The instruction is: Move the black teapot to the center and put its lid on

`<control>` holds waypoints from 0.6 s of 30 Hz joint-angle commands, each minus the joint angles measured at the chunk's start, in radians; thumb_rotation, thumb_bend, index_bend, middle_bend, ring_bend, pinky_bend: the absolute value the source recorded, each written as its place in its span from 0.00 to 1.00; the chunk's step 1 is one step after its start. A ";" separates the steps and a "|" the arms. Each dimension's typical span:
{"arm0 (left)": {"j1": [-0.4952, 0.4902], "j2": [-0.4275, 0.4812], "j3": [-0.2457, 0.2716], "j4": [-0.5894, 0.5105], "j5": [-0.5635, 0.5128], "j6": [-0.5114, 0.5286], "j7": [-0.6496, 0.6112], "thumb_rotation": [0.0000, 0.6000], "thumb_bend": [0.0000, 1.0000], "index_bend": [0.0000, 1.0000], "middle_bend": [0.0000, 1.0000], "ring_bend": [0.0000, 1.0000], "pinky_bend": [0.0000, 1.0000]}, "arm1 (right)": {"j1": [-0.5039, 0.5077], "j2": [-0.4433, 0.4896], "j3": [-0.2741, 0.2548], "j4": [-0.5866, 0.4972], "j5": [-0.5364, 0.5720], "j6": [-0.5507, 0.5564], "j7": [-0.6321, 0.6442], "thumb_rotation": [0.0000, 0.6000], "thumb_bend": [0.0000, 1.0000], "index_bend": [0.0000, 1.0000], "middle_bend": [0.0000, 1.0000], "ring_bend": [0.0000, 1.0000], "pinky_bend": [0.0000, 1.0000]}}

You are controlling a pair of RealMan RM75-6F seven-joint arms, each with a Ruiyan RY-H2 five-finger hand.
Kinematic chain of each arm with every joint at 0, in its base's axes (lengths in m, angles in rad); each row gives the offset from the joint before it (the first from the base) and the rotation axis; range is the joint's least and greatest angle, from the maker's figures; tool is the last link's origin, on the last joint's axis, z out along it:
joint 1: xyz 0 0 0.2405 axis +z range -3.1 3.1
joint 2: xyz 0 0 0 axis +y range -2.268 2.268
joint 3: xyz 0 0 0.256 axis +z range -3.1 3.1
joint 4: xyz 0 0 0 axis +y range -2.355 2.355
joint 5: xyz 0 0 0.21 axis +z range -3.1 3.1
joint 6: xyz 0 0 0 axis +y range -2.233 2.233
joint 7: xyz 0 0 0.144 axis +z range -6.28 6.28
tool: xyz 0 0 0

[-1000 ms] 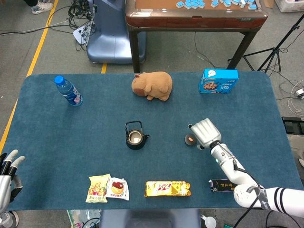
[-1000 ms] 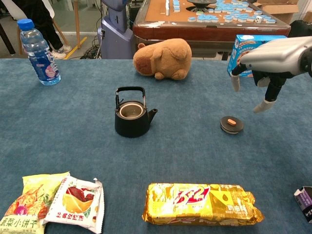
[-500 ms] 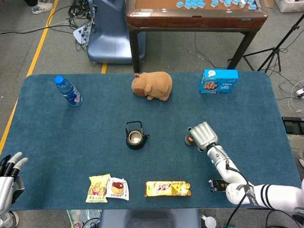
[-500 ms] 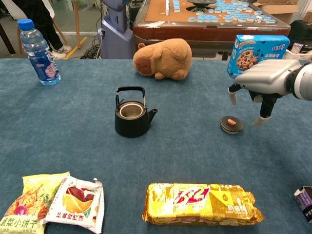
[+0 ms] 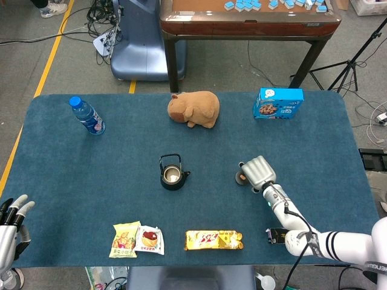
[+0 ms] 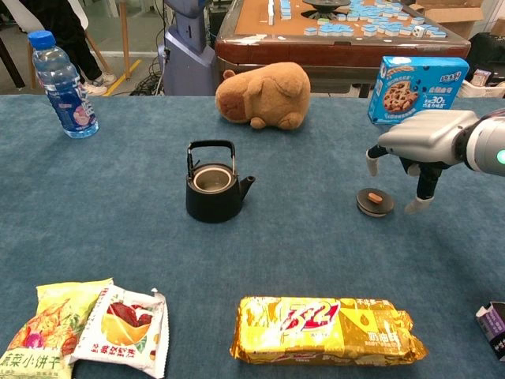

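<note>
The black teapot [image 5: 172, 173] [image 6: 213, 190] stands upright near the middle of the blue table, without its lid, handle raised and spout to the right. Its round black lid [image 6: 375, 202] [image 5: 241, 177] with an orange knob lies flat on the cloth to the right of the pot. My right hand [image 6: 418, 142] [image 5: 259, 172] hovers palm down just above the lid and to its right, fingers spread and pointing down around it, holding nothing. My left hand [image 5: 11, 217] hovers open at the table's near left corner, seen only in the head view.
A plush capybara [image 5: 194, 109] lies behind the teapot, a blue cookie box [image 5: 277, 103] at the back right, a water bottle [image 5: 87, 115] at the back left. Snack packets [image 5: 137, 238], a yellow wafer pack [image 5: 213, 240] and a small dark box [image 5: 278, 235] line the front edge.
My right hand has dropped lower and come slightly nearer, closing in over the lid. The teapot and lid have not moved. My left hand shifted a little.
</note>
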 commanded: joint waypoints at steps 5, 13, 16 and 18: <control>0.008 0.004 -0.006 -0.002 0.004 -0.003 -0.007 1.00 0.73 0.23 0.16 0.11 0.27 | 0.017 -0.028 -0.008 0.034 0.013 -0.013 0.008 1.00 0.04 0.29 1.00 0.97 1.00; 0.014 0.009 -0.010 -0.001 0.016 -0.005 -0.021 1.00 0.73 0.23 0.16 0.11 0.27 | 0.030 -0.058 -0.015 0.076 0.028 -0.018 0.016 1.00 0.04 0.29 1.00 0.98 1.00; 0.017 0.012 -0.013 0.001 0.016 -0.005 -0.030 1.00 0.73 0.23 0.16 0.11 0.27 | 0.034 -0.067 -0.016 0.090 0.035 -0.021 0.019 1.00 0.05 0.29 1.00 0.98 1.00; 0.018 0.014 -0.014 0.000 0.016 -0.008 -0.034 1.00 0.73 0.23 0.16 0.11 0.27 | 0.037 -0.075 -0.016 0.099 0.039 -0.021 0.022 1.00 0.05 0.29 1.00 0.98 1.00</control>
